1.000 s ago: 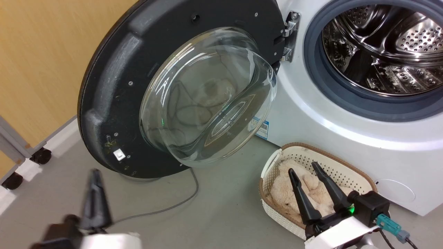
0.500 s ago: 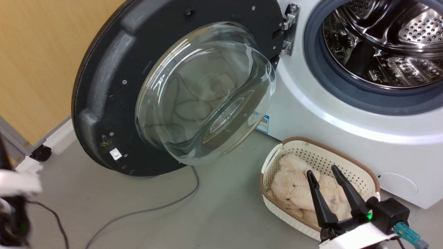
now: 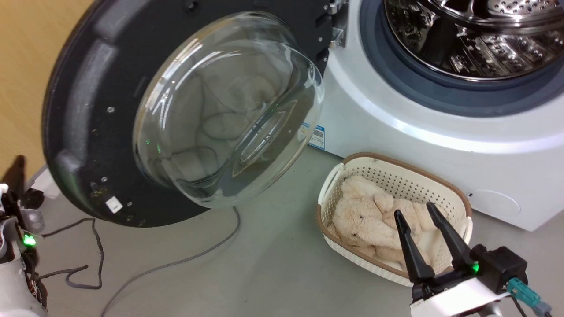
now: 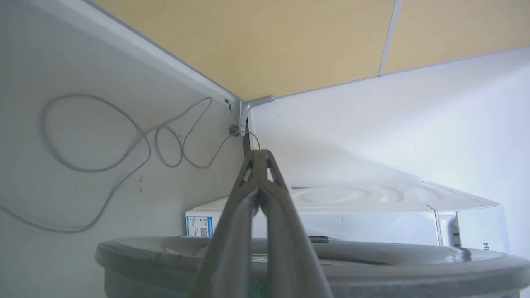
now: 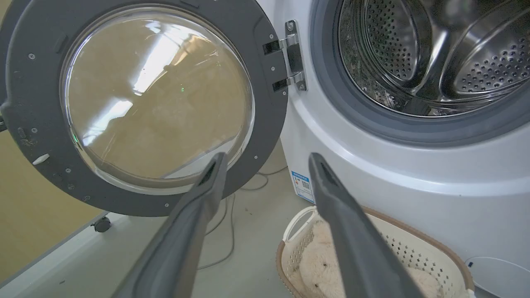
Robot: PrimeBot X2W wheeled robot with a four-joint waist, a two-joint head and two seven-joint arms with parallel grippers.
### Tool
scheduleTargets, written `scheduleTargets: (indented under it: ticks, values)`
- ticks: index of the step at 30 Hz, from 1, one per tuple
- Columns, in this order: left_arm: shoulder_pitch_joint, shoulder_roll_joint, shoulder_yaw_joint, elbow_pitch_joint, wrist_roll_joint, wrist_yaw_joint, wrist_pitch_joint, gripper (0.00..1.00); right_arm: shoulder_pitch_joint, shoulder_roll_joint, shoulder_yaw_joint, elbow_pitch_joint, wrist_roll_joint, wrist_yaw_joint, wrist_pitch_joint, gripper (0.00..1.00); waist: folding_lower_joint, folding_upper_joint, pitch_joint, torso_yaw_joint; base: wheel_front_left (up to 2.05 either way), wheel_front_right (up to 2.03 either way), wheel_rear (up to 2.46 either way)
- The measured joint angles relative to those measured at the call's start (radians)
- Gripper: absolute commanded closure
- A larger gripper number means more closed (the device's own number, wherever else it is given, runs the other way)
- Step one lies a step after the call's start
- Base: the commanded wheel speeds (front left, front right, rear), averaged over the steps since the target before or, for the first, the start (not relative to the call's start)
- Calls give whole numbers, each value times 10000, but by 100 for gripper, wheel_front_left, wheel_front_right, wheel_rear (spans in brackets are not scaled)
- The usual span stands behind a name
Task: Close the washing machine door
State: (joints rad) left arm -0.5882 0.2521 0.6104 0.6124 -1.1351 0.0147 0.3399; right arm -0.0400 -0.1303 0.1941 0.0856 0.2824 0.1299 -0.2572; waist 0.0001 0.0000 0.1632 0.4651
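At the left of the washing machine [image 3: 396,127], swung wide open: the washing machine door [image 3: 81,114]. Hangs clear of the floor [image 3: 273,273] from a metal hinge [image 3: 335,26] on its right edge, just beside the grey gasket [image 3: 423,92].

Faces near and right, with the glass bowl [image 3: 229,110] bulging that way. Round, so no long axis to speak of; better reckoned by the hinge line, upright, with the free edge far out to the left.

Probably heavy for its size, with thick glass set in a stiff black plastic rim. Should swing freely and need no grip, only a push. Best pushed on the outer face of the rim near the free left edge, farthest from the hinge. Best kept off the glass, which looks smooth and slippery. Likely to want a firm last press to latch.

By that free edge, the left gripper [image 4: 258,157]: fingers clenched together on nothing, pointing along the outer rim toward the machine. Cannot tell whether touching the door.

At the near right, the right gripper [image 3: 414,211]: fingers spread wide and empty, above a white basket [image 3: 398,165] holding a plush toy [image 3: 365,220].
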Motion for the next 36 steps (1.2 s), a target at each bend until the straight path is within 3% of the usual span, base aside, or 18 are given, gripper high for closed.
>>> scheduleTargets:
  ticks: [4,12,19,23,30,36]
  values:
    - [-41,15,-27,347,-550,-12,1285,100,-105,-27,-10,-15,0,0,0,0,0,0,139,-136,0,0,0]
    - [469,140,-360,98,-1172,-502,3480,100,-101,-10,-52,27,2,0,0,0,0,0,6,-184,0,0,0]
    - [1683,-374,-815,-1081,-1641,-445,5336,100,-59,180,-67,132,4,0,0,0,0,0,-417,-277,0,0,0]
    - [2528,-926,-1049,-2240,-1831,-426,5971,100,145,293,-194,180,4,0,0,0,0,0,-618,-438,0,0,0]
    - [3841,-1762,-2004,-4046,-2144,-27,6985,100,426,385,-571,144,-2,0,0,0,-1,0,-830,-911,0,0,0]
    - [4896,-1929,-3154,-5281,-2915,280,7145,100,616,458,-1068,79,2,0,0,0,-1,0,-952,-1613,0,0,0]
